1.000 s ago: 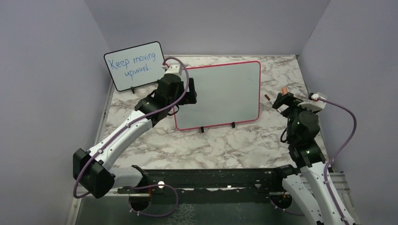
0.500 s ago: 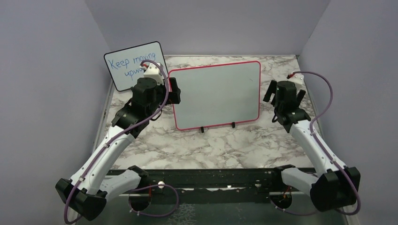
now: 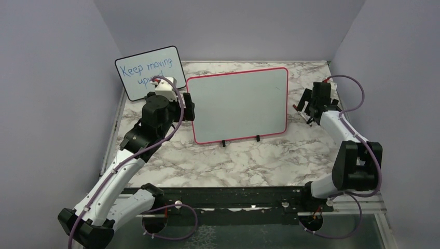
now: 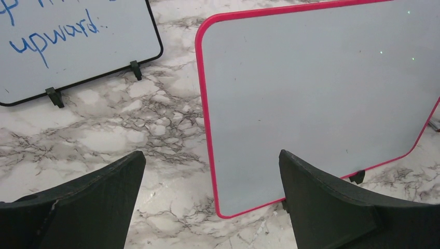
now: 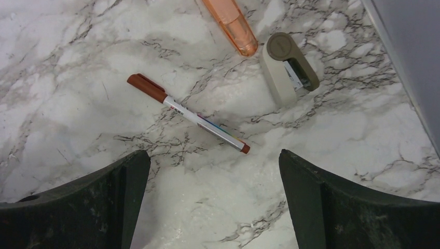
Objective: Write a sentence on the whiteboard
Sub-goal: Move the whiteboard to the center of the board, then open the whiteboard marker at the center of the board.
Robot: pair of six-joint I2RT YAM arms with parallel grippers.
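Whiteboard (image 4: pixel 321 88) just ahead of left pincer (image 4: pixel 211 158); both pincers wide open, empty; right pincer (image 5: pixel 214 155) above marker (image 5: pixel 187 113).

the whiteboard (image 3: pixel 238 106) is pale grey with a pink-red frame, small board (image 3: pixel 136 79) has a black frame and blue writing, table (image 3: pixel 249 161) is white marble with grey veins, marker (image 5: pixel 192 116) cap is brown

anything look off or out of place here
Nothing spilled or broken. The whiteboard sits slightly skewed and is blank; the marker lies capped on the marble beside an orange tube and a beige gadget.
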